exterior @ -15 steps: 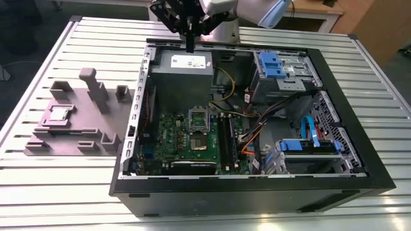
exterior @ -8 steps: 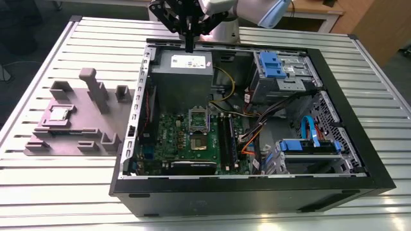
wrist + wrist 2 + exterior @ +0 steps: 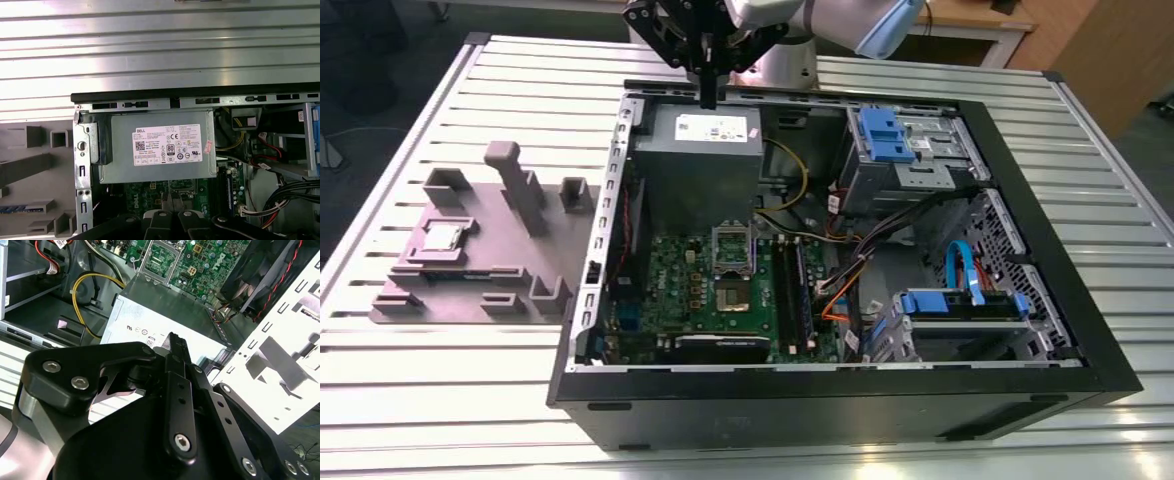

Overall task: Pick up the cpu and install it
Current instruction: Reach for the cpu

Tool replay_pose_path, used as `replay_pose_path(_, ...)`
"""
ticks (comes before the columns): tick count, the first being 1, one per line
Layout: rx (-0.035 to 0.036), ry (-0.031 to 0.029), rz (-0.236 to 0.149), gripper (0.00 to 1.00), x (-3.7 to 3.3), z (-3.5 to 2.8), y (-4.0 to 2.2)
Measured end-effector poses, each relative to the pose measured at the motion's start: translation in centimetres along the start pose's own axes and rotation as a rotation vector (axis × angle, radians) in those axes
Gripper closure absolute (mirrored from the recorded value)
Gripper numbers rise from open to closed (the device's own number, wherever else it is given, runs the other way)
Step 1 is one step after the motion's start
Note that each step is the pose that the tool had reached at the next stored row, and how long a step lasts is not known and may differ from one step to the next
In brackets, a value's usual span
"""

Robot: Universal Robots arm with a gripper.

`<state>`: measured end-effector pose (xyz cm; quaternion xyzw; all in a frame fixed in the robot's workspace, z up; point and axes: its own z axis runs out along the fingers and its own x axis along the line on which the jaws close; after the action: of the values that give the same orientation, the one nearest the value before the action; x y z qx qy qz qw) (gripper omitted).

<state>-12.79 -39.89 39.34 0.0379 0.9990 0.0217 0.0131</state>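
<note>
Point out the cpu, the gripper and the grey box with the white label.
cpu (image 3: 444, 237): exterior view, centre of its metal top.
gripper (image 3: 708, 100): exterior view, between its fingertips.
grey box (image 3: 160, 147): first wrist view, on its white label.

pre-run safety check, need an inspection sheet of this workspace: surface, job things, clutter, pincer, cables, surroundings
surface: slatted metal table carrying an open computer case and a grey fixture tray.
job's things: cpu lies flat in the fixture tray, on the exterior view's left of the case, not held.
clutter: nothing seen.
grippers: pincer shut and empty, hanging above the power supply at the case's far end, well away from the cpu.
cables: yellow cable beside the power supply, blue cable and orange cable inside the case; none near the tray.
surroundings: wooden furniture beyond the table.
</note>
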Motion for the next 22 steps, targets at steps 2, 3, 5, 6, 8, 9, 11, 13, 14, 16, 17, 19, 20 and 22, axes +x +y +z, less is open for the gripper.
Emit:
replay_pose_path(2,0.0,0.0,0.0,0.9,0.18,0.0,-0.01)
replay_pose_path(3,0.0,0.0001,0.0,0.9,0.18,0.0,-0.01)
replay_pose_path(5,0.0,0.0,0.0,0.9,0.27,0.0,-0.02)
replay_pose_path(6,-0.0001,0.0,0.0,0.9,0.31,0.0,-0.02)
replay_pose_path(8,-0.0001,0.0,0.0,0.9,0.44,-0.01,-0.04)
replay_pose_path(9,-0.0001,0.0,0.0,0.9,0.51,-0.01,-0.04)
replay_pose_path(11,-0.0001,0.0,0.0,0.9,0.63,-0.01,-0.05)
replay_pose_path(13,-0.0001,0.0,0.0,0.9,0.68,-0.01,-0.05)
replay_pose_path(14,0.0,0.0001,0.0,0.9,0.68,-0.01,-0.05)
replay_pose_path(16,-0.0001,0.0038,0.0,0.9,0.74,0.07,-0.06)
replay_pose_path(17,-0.0001,0.0042,0.0,0.9,0.74,0.08,-0.06)
replay_pose_path(19,0.0,0.0051,0.0,0.9,0.74,0.09,-0.06)
replay_pose_path(20,0.0,0.0056,0.0,0.9,0.74,0.1,-0.06)
replay_pose_path(22,0.0001,0.0065,0.0,0.9,0.74,0.12,-0.06)
